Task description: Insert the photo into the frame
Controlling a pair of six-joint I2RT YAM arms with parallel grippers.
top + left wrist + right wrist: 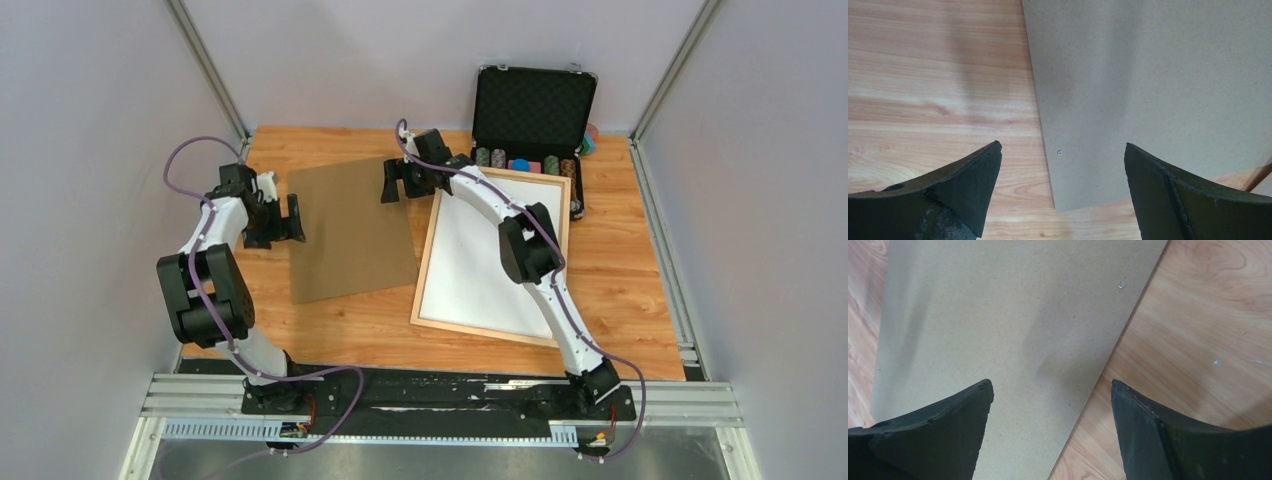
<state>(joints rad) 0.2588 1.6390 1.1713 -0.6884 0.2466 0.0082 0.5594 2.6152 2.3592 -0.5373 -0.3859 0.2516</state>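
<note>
The light-wood frame [482, 333] lies flat on the table, right of centre. Inside it lies the photo [470, 270], showing only its plain white side. Part of both is hidden under my right arm. A brown backing board [350, 230] lies to the left of the frame. My left gripper [293, 218] is open and empty over the board's left edge [1148, 75], and that edge runs between its fingers [1063, 147]. My right gripper [392, 185] is open and empty at the board's far right corner [998, 315], straddling the board's edge [1052, 382].
An open black chip case [533, 110] stands at the back right, just behind the frame, with rows of coloured chips [520, 162] in it. Pale walls with metal posts close in the wooden table [620, 270] on three sides.
</note>
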